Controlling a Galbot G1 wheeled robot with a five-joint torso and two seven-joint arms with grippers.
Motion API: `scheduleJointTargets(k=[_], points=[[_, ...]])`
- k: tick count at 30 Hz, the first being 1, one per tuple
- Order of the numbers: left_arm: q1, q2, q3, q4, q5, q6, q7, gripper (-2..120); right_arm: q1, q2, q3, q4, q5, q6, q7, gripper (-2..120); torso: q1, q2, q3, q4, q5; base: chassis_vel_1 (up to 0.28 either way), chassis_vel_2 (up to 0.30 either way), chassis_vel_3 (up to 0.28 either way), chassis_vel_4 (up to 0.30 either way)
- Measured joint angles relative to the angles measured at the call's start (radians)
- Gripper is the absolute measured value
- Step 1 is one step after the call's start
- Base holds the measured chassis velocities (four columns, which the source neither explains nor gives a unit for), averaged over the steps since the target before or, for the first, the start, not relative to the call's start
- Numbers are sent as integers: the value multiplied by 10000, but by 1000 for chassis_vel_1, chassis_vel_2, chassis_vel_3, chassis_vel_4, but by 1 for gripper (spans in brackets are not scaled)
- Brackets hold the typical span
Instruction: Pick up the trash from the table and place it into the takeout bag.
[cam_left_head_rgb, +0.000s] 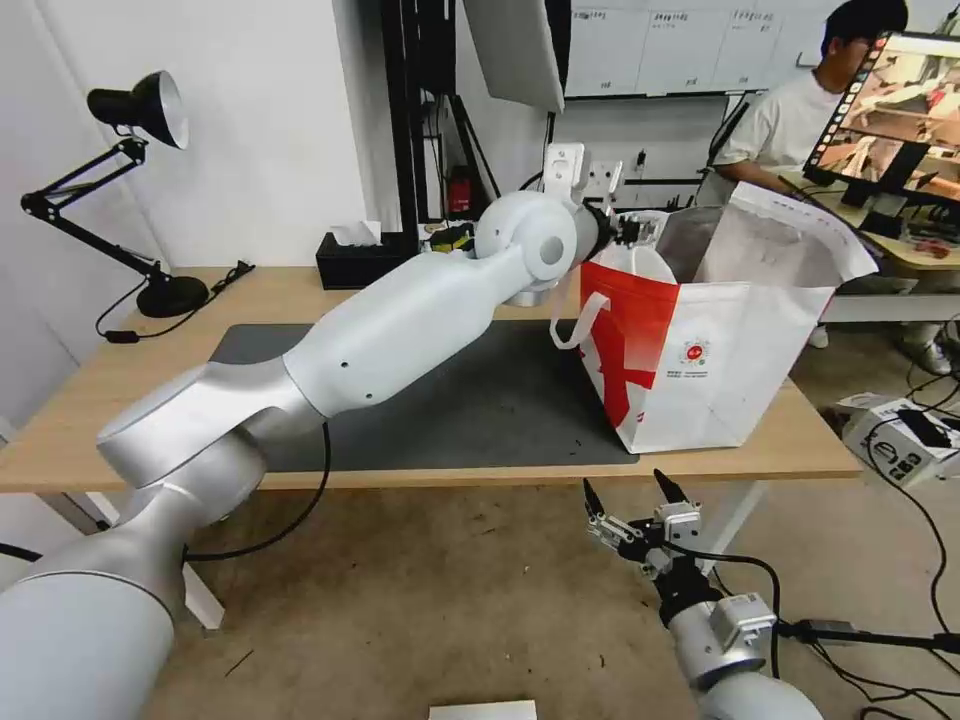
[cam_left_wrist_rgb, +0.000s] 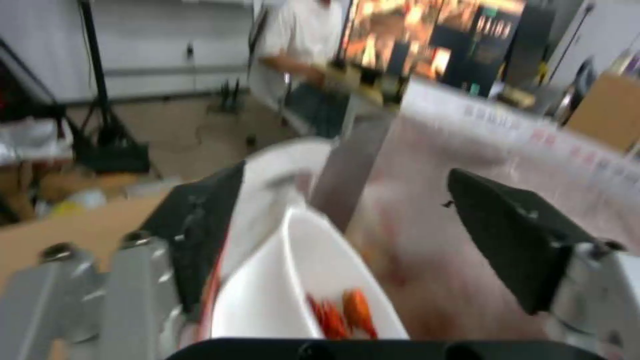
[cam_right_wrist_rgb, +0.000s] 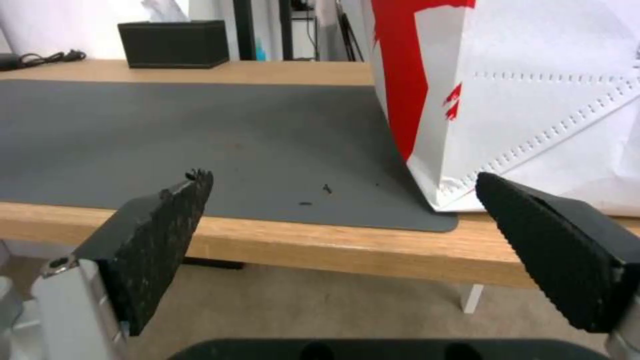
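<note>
The takeout bag (cam_left_head_rgb: 720, 350), white and red with a foil lining, stands open at the right end of the table (cam_left_head_rgb: 90, 410), partly on the dark grey mat (cam_left_head_rgb: 500, 410). My left arm reaches across the table, and my left gripper (cam_left_head_rgb: 625, 232) hovers at the bag's near-left rim. In the left wrist view, the left gripper (cam_left_wrist_rgb: 347, 220) is open above the bag's inside (cam_left_wrist_rgb: 433, 280). The white bowl (cam_left_wrist_rgb: 293, 280) with red crayfish shells (cam_left_wrist_rgb: 343, 312) lies tilted there, close to one finger (cam_left_wrist_rgb: 200, 235). My right gripper (cam_left_head_rgb: 635, 500) hangs open in front of the table's front edge, facing the bag (cam_right_wrist_rgb: 533, 100).
A black tissue box (cam_left_head_rgb: 355, 260) and a black desk lamp (cam_left_head_rgb: 165, 290) stand at the table's back left. A few dark crumbs (cam_right_wrist_rgb: 327, 188) lie on the mat (cam_right_wrist_rgb: 200, 130). A monitor (cam_left_head_rgb: 890, 100) and a cluttered desk are behind the bag, with cables on the floor at right.
</note>
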Motion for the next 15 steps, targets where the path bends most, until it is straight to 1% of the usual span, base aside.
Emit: scheduleJointTargets(k=[1, 2, 3, 4, 5, 7, 8, 9, 10, 11, 12, 13, 14, 15], points=[[131, 291, -96, -320, 52, -235, 54, 97, -1, 0, 0, -1, 0, 0, 1, 100, 0, 0, 0, 0, -1, 0, 0, 0, 0], [325, 698, -268, -693, 296, -347, 79, 99, 0, 0, 0, 0, 0, 0, 0, 100, -1, 0, 0, -2, -1, 0, 0, 0, 0], [325, 698, -268, -693, 296, -347, 79, 99, 0, 0, 0, 0, 0, 0, 0, 100, -1, 0, 0, -2, -1, 0, 0, 0, 0], [476, 998, -380, -917, 516, -427, 116, 99, 0, 0, 0, 0, 0, 0, 0, 100, 0, 1, -1, -1, -1, 0, 0, 0, 0], [670, 1341, -480, -1166, 750, -519, 205, 100, -1, 0, 0, -1, 0, 0, 0, 100, -1, 0, -1, -1, -1, 0, 0, 0, 0], [1331, 2284, -804, -1743, 1268, -894, 556, 100, 0, 0, 0, -1, 0, 0, 0, 100, 0, 0, 2, 1, -6, 0, 0, 0, 0], [1331, 2284, -804, -1743, 1268, -894, 556, 100, 0, 0, 0, -1, 0, 0, 0, 100, 0, 0, 2, 1, -6, 0, 0, 0, 0], [1739, 2762, -1047, -2031, 1460, -1110, 761, 100, 0, 0, 1, -1, 0, 0, 0, 100, 0, 0, 0, -3, -4, 0, 0, 0, 0], [2426, 3468, -1385, -2379, 1730, -1376, 1007, 100, 0, 0, 0, -1, 0, 0, 1, 100, -1, 1, 1, 3, -5, 0, 0, 0, 0], [2426, 3468, -1385, -2379, 1730, -1376, 1007, 100, 0, 0, 0, -1, 0, 0, 1, 100, -1, 1, 1, 3, -5, 0, 0, 0, 0], [2953, 3973, -1668, -2616, 1923, -1565, 1229, 100, -1, 0, 0, -1, 0, 0, 3, 100, 0, 0, 2, 3, -10, 0, 0, 0, 0], [3581, 4540, -2143, -2895, 2169, -1732, 1490, 100, 0, 0, 1, -1, 0, 0, 3, 100, 0, 0, 2, 7, -13, 0, 0, 0, 0], [3694, 4631, -2240, -2945, 2213, -1751, 1531, 100, 1, -1, 1, -1, 0, 0, 1, 100, 0, 0, 2, 7, -12, 0, 0, 0, 0], [4904, 5399, -3228, -3437, 2580, -1862, 1836, 100, 1, 0, 0, -1, 0, 0, -1, 100, -1, 1, 0, 11, -6, 0, 0, 0, 0]])
